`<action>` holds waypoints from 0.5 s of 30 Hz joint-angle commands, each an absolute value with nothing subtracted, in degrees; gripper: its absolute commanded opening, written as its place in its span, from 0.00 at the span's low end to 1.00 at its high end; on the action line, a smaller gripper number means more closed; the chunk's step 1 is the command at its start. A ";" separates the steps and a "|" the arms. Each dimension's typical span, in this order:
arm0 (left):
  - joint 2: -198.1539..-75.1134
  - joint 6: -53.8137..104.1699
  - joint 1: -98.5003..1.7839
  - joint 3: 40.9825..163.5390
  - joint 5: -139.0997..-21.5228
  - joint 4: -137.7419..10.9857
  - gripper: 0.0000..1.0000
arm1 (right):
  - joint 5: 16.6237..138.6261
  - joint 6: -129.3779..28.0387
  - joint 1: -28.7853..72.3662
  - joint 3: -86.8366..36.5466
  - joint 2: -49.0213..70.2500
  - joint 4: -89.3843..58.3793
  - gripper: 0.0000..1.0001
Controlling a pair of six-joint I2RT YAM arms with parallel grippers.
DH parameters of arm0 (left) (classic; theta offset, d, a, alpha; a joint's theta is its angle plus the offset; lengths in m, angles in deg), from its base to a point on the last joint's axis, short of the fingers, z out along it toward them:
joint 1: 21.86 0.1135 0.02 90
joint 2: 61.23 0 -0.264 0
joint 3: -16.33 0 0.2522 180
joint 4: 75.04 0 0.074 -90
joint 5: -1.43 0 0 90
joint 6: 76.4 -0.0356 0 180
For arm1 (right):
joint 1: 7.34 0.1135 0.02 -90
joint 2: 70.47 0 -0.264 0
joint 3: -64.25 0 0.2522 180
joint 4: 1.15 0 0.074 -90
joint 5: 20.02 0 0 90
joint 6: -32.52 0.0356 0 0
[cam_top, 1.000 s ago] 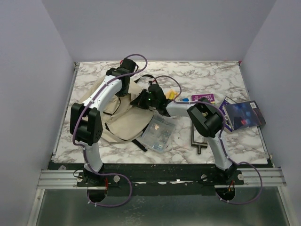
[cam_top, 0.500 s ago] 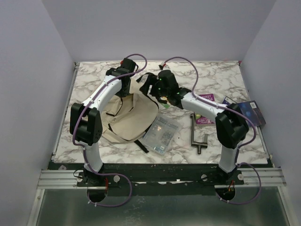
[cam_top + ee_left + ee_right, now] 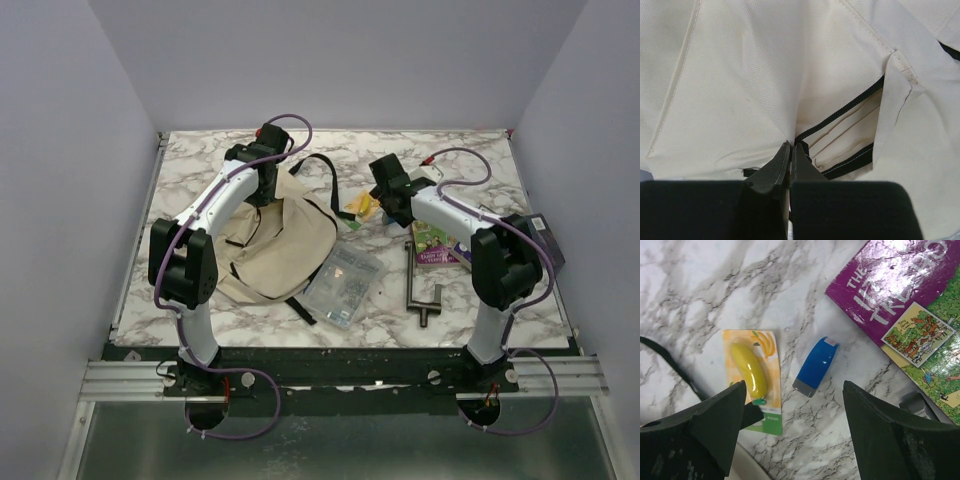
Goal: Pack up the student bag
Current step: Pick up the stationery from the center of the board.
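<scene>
**Near edge of bench** (image 3: 530, 312): clear pouch (image 3: 340, 283); metal T-shaped tool (image 3: 420, 290).

**Mid-bench, left:** student bag (image 3: 275, 245), cream, slumped flat, zip mouth partly open. Left hand (image 3: 790, 152) pressed together on a fold of fabric beside the zip.

**Mid-bench, right:** purple book (image 3: 900, 300).

**Beyond:** carded yellow banana item (image 3: 752, 372); small blue piece (image 3: 816, 365), possibly an eraser. Right hand (image 3: 792, 400) spread wide above both, empty.

**Step:** choosing the next item to pack.

**Next move calls for:** lowering, closing on one piece, then carrying it to the bag's mouth.
</scene>
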State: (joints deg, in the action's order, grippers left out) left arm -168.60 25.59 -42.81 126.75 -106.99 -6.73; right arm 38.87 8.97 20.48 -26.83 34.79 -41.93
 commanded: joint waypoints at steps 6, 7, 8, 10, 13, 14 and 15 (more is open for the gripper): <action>-167.31 26.26 -42.69 128.00 -104.66 -5.96 0.00 | 31.97 13.67 20.44 -30.27 39.95 -48.76 0.74; -167.34 26.33 -42.69 128.08 -104.49 -5.99 0.00 | 32.06 13.49 20.21 -29.58 39.84 -47.47 0.71; -167.36 26.28 -42.69 128.01 -104.32 -5.99 0.00 | 32.55 13.45 20.04 -29.18 39.84 -46.88 0.69; -167.08 26.19 -42.69 127.93 -104.59 -5.99 0.00 | 33.22 13.61 19.66 -29.13 40.30 -46.59 0.66; -166.83 26.25 -42.69 128.00 -104.62 -5.99 0.00 | 33.72 14.04 19.42 -29.45 41.42 -46.72 0.65; -166.75 26.13 -42.69 128.00 -104.57 -5.91 0.00 | 34.12 14.21 19.39 -29.48 41.73 -46.69 0.64; -166.70 26.12 -42.69 128.00 -104.57 -5.90 0.00 | 34.63 14.47 19.30 -29.49 42.09 -46.72 0.64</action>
State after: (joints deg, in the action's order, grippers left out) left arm -168.60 25.59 -42.50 126.75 -106.59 -6.73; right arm 35.59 12.64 19.89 -29.93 40.12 -47.24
